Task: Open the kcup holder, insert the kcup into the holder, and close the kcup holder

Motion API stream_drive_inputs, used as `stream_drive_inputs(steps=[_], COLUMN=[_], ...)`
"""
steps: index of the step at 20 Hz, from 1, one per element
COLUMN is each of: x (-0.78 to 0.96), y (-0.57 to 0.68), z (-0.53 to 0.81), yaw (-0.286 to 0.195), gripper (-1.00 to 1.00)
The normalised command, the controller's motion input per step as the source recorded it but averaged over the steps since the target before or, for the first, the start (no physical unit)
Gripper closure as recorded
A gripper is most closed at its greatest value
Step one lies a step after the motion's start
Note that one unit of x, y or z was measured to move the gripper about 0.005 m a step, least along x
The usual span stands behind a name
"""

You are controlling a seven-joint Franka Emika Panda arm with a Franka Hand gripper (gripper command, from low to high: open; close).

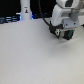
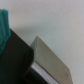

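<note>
In the exterior view my gripper hangs low over the pale table at the exterior view's right, with a small green patch at its fingers. It is too blurred to tell if this is the kcup. The wrist view is very close and blurred. It shows a black boxy body with a pale rectangular face beside it, which looks like the kcup holder and its front handle. A green shape lies at the frame's edge. My fingertips do not show clearly, so I cannot tell whether the jaws are open or shut.
A white robot-arm column stands at the back, toward the exterior view's left, against a dark background. The pale tabletop spreads across the front. A black cable hangs from the arm.
</note>
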Motion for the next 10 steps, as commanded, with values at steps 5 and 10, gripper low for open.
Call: stream_drive_inputs(steps=[5, 10], x=[-0.91, -0.87], y=[0.45, 0.46], z=[-0.02, -0.01], yaw=[0.045, 0.051], gripper=[-1.0, -1.0])
